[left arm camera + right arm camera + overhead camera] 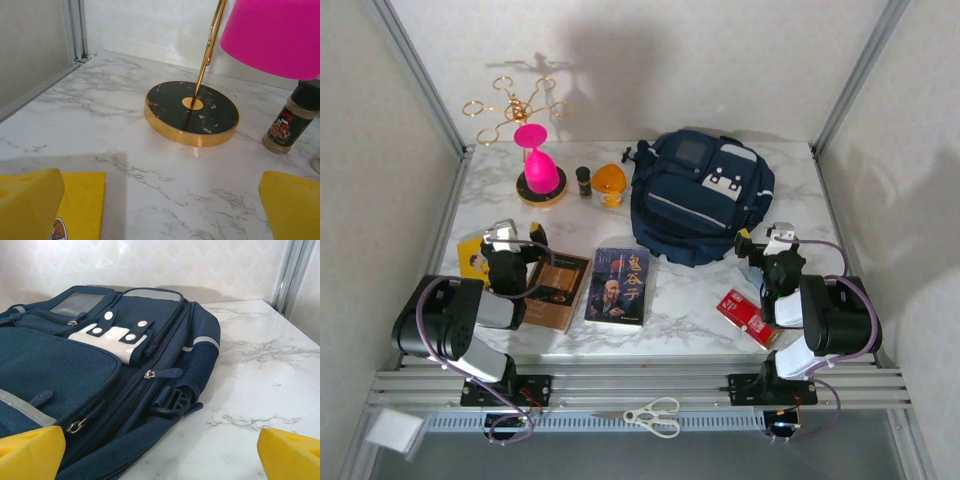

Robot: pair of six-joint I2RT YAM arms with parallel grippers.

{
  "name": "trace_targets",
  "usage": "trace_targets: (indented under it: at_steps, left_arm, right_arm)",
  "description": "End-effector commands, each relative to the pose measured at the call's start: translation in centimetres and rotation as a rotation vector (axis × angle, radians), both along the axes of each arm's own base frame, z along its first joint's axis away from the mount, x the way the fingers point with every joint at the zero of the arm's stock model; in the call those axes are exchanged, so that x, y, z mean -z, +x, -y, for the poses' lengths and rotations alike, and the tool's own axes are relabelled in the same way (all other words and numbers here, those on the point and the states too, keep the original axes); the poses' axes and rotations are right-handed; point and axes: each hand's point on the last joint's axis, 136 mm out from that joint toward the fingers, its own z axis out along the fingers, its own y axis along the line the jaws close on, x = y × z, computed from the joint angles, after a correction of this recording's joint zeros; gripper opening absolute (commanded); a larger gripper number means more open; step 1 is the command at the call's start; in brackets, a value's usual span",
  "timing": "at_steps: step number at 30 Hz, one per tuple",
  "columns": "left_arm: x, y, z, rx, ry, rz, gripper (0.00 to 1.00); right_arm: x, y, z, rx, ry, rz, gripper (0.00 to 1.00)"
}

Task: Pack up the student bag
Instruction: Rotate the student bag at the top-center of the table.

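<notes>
The student bag (700, 195) is a large navy backpack with white front patches, lying flat at the back right of the marble table. Its zips look shut. In the right wrist view the student bag (100, 365) lies just ahead and to the left of my right gripper (160, 455), which is open and holds nothing. My right gripper (760, 238) sits by the bag's right side. My left gripper (510, 232) hovers open over a yellow book (472, 258); in its wrist view my left gripper (160, 210) is empty above bare marble, with the yellow book (80, 205) under the left finger.
A brown book (558, 288) and a blue book (618, 285) lie at front centre, a red packet (748, 317) at front right. At the back left stand a pink glass on a gold-rimmed stand (538, 170), a spice jar (583, 181) and an orange object (609, 185). Scissors (653, 417) rest on the front rail.
</notes>
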Motion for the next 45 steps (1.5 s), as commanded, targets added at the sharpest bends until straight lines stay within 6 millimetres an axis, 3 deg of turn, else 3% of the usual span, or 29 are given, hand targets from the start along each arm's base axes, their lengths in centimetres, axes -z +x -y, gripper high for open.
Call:
trace_targets:
  at_steps: [1,34,41,45]
  left_arm:
    - [-0.8,0.4,0.5,0.024,0.001,0.026,0.99]
    - [-0.7,0.4,0.5,0.024,0.001,0.023,0.99]
    - [-3.2,0.3,0.7,0.03,-0.005,0.022,0.99]
    - [-6.5,-0.3,0.9,0.042,-0.074,0.063,0.99]
  right_arm:
    - [-1.3,0.5,0.2,0.008,-0.013,0.049,0.99]
    - [-1.3,0.5,0.1,0.007,-0.013,0.049,0.99]
    - [-3.1,0.3,1.7,0.104,0.011,0.032,0.99]
    - [-6.2,0.8,2.1,0.134,0.076,0.026,0.99]
